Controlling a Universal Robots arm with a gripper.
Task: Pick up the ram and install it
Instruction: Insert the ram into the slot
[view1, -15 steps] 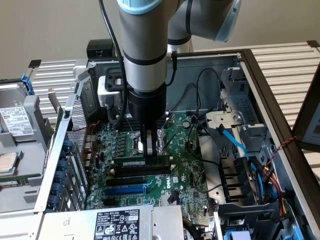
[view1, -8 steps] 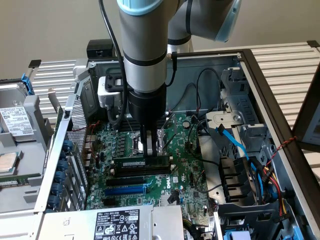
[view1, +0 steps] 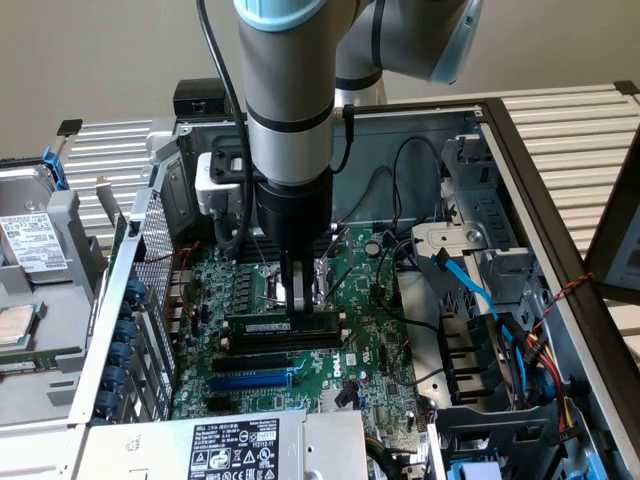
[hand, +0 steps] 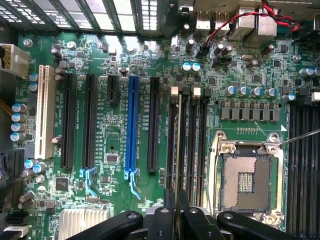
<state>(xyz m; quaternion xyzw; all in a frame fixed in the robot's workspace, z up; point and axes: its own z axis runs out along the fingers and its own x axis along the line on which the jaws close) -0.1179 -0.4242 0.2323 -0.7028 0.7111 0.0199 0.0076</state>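
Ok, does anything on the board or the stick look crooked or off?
Nothing looks askew. The ram stands on edge, in line with the memory slots, pinched by the gripper. The only oddity is that the CPU socket is bare, with no processor in it.

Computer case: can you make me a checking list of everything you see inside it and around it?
Surface: green motherboard inside the open computer case.
Job's things: ram stands on edge along the black memory slots; cannot tell if it is pushed fully in.
Clutter: labelled drive lying outside the case, at the exterior view's left.
Grippers: fingers shut on the ram.
Cables: blue cable inside the case; black cable beside the arm; red-and-black wire.
Surroundings: slatted table; plain wall.
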